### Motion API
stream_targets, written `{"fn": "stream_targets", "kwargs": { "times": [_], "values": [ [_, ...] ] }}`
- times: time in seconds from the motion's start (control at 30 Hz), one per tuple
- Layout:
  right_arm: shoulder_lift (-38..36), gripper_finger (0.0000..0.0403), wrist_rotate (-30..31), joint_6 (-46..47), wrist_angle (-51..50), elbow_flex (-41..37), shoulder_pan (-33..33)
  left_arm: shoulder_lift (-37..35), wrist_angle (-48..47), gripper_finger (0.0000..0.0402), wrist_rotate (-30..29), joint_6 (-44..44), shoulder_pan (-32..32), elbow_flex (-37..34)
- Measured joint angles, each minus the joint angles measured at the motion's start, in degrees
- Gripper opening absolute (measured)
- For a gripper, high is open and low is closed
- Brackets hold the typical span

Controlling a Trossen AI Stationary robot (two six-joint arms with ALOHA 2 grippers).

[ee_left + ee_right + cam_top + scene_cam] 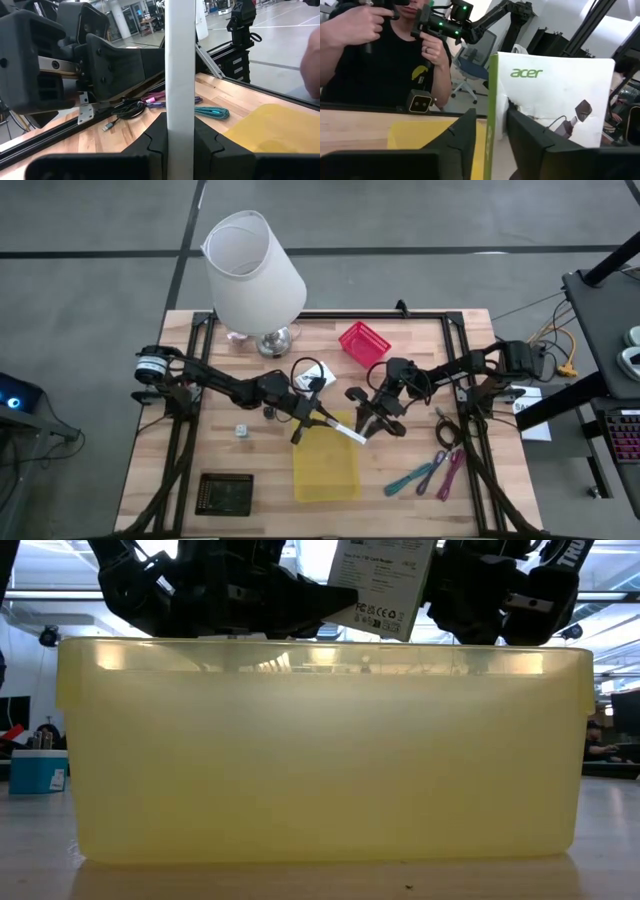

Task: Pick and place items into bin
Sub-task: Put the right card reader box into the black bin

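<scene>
Right wrist view alone shows Acer print on white box [555, 100].

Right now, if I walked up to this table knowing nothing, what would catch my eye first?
Probably the big white lamp at the table's far edge. Next, the two dark arms meeting mid-table over the yellow bin: the left gripper clamps a flat white box by its edge, and the right gripper has its jaws around the same box. A small red basket sits behind them.
</scene>
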Motion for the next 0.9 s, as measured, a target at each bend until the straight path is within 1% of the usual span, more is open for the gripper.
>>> {"fn": "stream_targets", "kwargs": {
  "times": [0.17, 0.37, 0.6, 0.9],
  "values": [
    [-0.01, 0.014, -0.23, 0.33, -0.02, -0.02, 0.0, -0.02, 0.08, 0.0028, 0.16, -0.02, 0.02, -0.07],
    [-0.24, 0.0157, -0.35, 1.81, -0.07, -0.04, -0.47, -0.09, 0.28, 0.0028, 0.14, -0.11, 0.02, -0.24],
    [-0.31, 0.0149, -0.98, 2.22, -0.4, -0.14, -2.55, -0.99, -1.37, 0.0028, -0.2, -0.52, 0.07, -0.34],
    [-0.41, 0.0136, 1.26, 3.09, -0.25, -0.38, -3.56, -5.74, -9.66, 0.0028, -0.41, -0.64, 0.1, -0.35]
  ]
}}
